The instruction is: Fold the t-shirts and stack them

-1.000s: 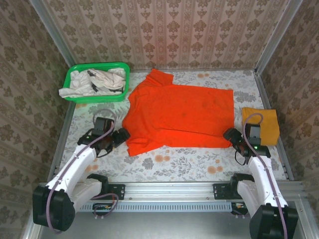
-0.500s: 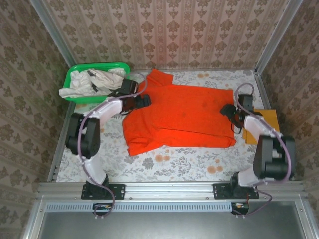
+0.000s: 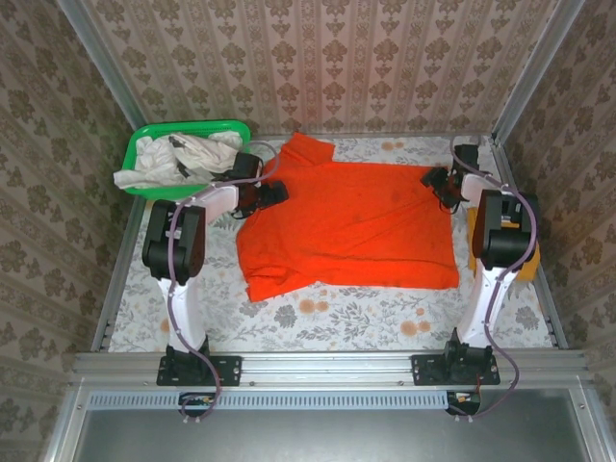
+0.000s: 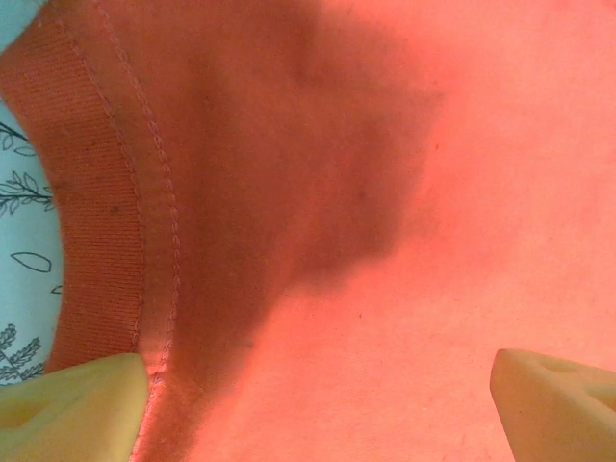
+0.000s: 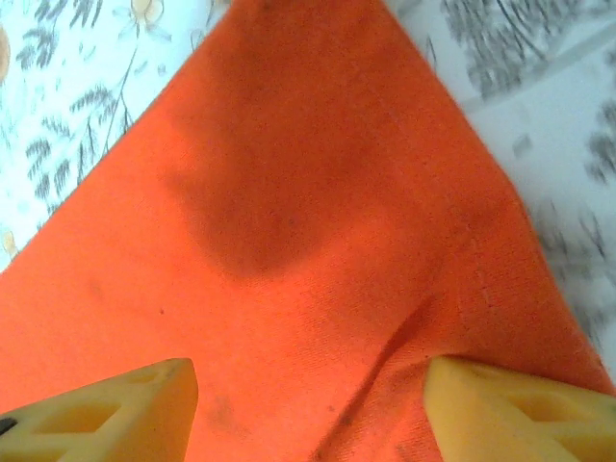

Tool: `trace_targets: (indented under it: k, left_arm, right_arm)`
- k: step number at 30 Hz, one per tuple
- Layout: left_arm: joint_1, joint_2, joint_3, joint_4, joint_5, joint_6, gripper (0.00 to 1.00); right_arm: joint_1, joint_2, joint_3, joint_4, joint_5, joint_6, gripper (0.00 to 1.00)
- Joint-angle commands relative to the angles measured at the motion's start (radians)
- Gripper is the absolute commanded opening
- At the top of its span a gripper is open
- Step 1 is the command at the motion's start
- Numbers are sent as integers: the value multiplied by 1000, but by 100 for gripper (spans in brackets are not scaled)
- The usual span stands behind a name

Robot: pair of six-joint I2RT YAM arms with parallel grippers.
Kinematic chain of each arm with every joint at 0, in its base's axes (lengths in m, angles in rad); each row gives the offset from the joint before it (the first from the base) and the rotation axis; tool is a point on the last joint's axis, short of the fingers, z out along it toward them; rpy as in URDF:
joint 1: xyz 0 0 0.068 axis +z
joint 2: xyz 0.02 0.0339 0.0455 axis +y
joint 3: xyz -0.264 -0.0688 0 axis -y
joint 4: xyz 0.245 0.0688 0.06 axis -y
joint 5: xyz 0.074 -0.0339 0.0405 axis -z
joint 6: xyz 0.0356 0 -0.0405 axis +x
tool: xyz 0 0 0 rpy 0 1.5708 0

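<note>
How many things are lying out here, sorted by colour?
Orange-red shirt, spread flat: 1
Mustard yellow cloth, mostly hidden behind the right arm: 1
Green basket: 1
Off-white heap in that basket: 1 (the pieces in it cannot be counted)
Total: 4

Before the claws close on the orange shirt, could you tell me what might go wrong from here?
The left claw stands open at the ribbed collar of the orange shirt; it might pinch only the collar band, so the fold drags unevenly.
A crease runs by the right claw at the shirt's corner; closing may trap it.
Off-white cloth overhangs the green basket near the left arm, which could snag it.
</note>
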Motion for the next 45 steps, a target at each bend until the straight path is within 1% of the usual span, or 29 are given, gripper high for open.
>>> trace_targets:
  k: [1, 6, 10, 12, 15, 18, 20, 21, 24, 26, 28, 30, 31, 33, 35, 38, 40, 41, 43, 45]
  left_arm:
    - [27, 33, -5, 23, 47, -49, 93]
    - [60, 76, 35, 16, 65, -56, 93]
    - [55, 78, 71, 11, 73, -49, 93]
    - [46, 51, 73, 14, 61, -40, 93]
    - [18, -36, 48, 16, 24, -25, 94]
    - [-33, -161, -2, 8, -57, -4, 96]
    - [-80, -246, -47, -6, -113, 12, 100]
    - [-97, -282, -73, -14, -135, 14, 100]
    - [-167, -404, -181, -37, -188, 5, 100]
    - [-219, -494, -262, -57, -189, 11, 100]
    - [-283, -576, -312, -115, -225, 18, 100]
    - [-340, -657, -371, -171, -267, -7, 100]
    - [-363, -698, -406, -193, -279, -40, 100]
    - [-395, -772, -480, -209, -280, -111, 100]
    - [-418, -846, -569, -188, -263, -185, 100]
    - [-411, -934, -690, -138, -210, -241, 98]
    - [-365, -954, -758, -91, -157, -274, 97]
    - [-331, -958, -792, -55, -119, -296, 94]
    - [-269, -954, -840, 13, -59, -338, 84]
    - [-228, -936, -857, 62, -13, -368, 79]
  right_arm:
    - [-19, 121, 117, -132, -29, 41, 67]
    - [-24, 227, 308, -225, -30, 32, 68]
    - [-22, 299, 435, -263, -62, 28, 70]
    - [-18, 288, 447, -246, -86, 29, 71]
    - [-10, 197, 390, -181, -101, 23, 73]
    - [-10, 80, 298, -117, -109, 13, 75]
    - [-10, -15, 208, -70, -102, -3, 77]
    - [-10, -56, 161, -49, -97, -7, 78]
    - [-12, -195, -14, 17, -97, -21, 79]
    - [-11, -310, -154, 67, -99, -29, 80]
    - [-11, -406, -276, 92, -101, -50, 81]
    - [-12, -514, -390, 95, -94, -72, 81]
    - [-11, -569, -449, 99, -92, -83, 82]
    - [-10, -673, -552, 94, -97, -96, 82]
    - [-9, -796, -663, 90, -119, -102, 82]
    - [-7, -931, -798, 68, -144, -110, 84]
    - [-4, -1008, -865, 47, -151, -116, 85]
    - [-4, -1042, -893, 37, -153, -118, 85]
    - [-4, -1093, -925, 16, -150, -124, 85]
    - [-4, -1120, -940, 0, -142, -125, 85]
